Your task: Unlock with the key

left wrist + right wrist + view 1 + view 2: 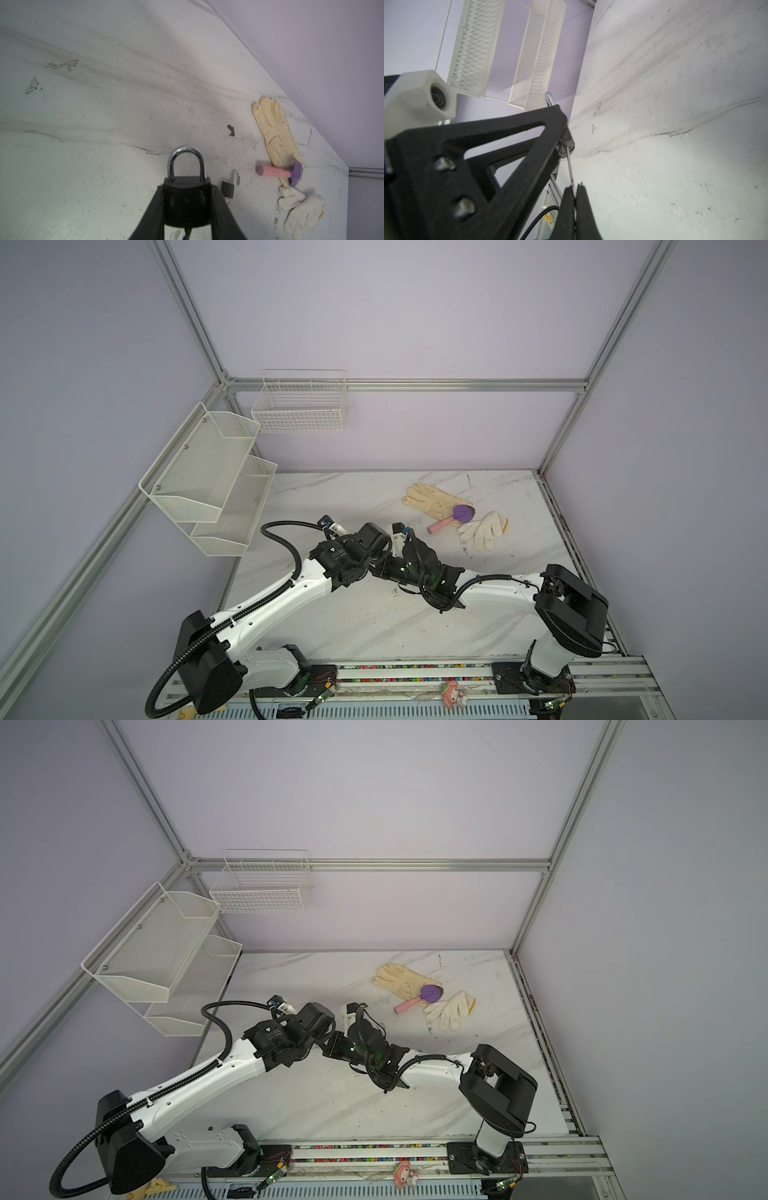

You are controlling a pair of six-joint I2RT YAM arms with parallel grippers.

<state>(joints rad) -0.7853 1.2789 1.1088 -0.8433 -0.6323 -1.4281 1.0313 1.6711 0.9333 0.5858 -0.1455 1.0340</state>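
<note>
My left gripper (187,187) is shut on a black padlock (187,205) and holds its body between both fingers. The silver shackle (187,158) sticks out past the fingertips and looks shut. In the right wrist view my right gripper (574,190) is shut on the thin key (569,166). The key's blade runs up into the underside of the padlock (566,141), which sits at the tip of the left gripper's black finger (508,155). In both top views the left arm (291,593) and right arm (498,589) meet over the middle of the table, and their wrists hide lock and key.
A small black padlock (229,186) with an open shackle lies on the marble table (374,626). Farther right lie a yellow leather glove (432,499), a pink-handled purple trowel (453,518) and a white knit glove (484,531). Mesh shelves (208,481) and a wire basket (299,406) hang at the back left.
</note>
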